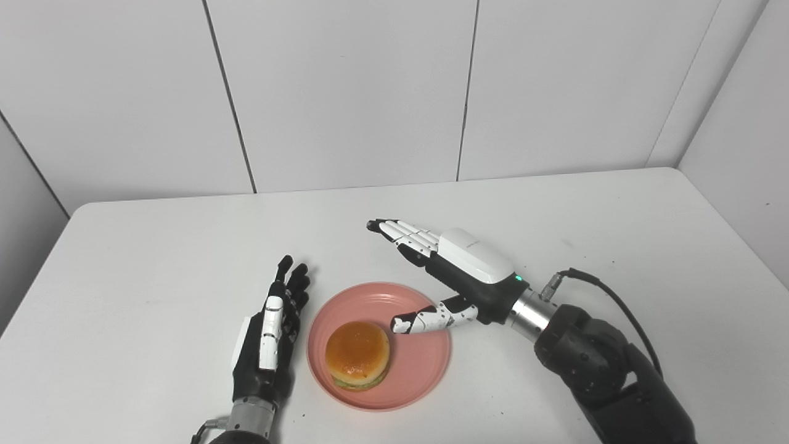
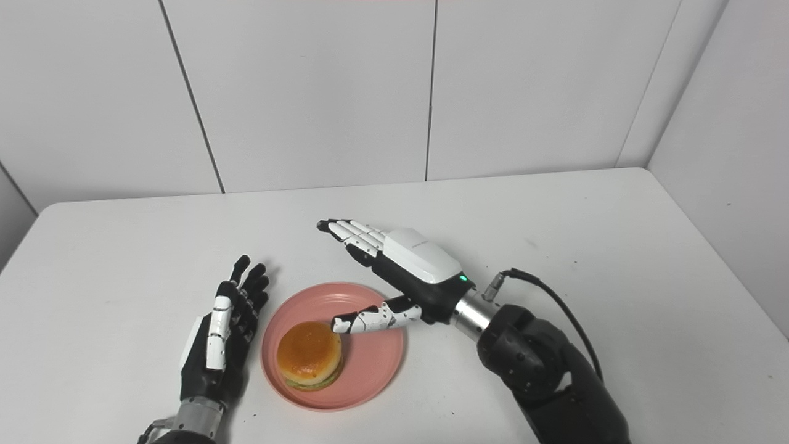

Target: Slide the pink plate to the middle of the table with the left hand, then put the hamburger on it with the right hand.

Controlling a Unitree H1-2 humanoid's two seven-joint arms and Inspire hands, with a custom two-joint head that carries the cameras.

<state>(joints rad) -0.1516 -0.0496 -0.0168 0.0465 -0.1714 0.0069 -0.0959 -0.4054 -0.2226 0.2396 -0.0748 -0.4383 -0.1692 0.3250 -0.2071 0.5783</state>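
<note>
Two robot hands are out over the white worktop (image 1: 154,246), and we see that neither one holds anything. Our left robot hand (image 1: 268,336) rests just beside the left rim of the pink plate (image 1: 425,364). Its fingers are straight and close together, pointing away from us. We think it sits there because that flat side is good for pushing a plate sideways. We cannot tell if it touches the rim.

The hamburger (image 1: 357,354) is already on the pink plate, a bit toward the left and near side of it. Its bun is round and shiny, with some green peeking out at the bottom.

Our right robot hand (image 1: 459,277) hangs over the far right edge of the plate. It is spread wide, with the fingers (image 1: 407,234) reaching out past the plate and the thumb (image 1: 425,317) pointing at the hamburger (very near it, but we cannot tell if it touches). We think it is spread like this because it has let go of the food.

The plate sits near the middle of the worktop, a little toward our side. So we judge that both steps look done, and the hands only need to move back.
</note>
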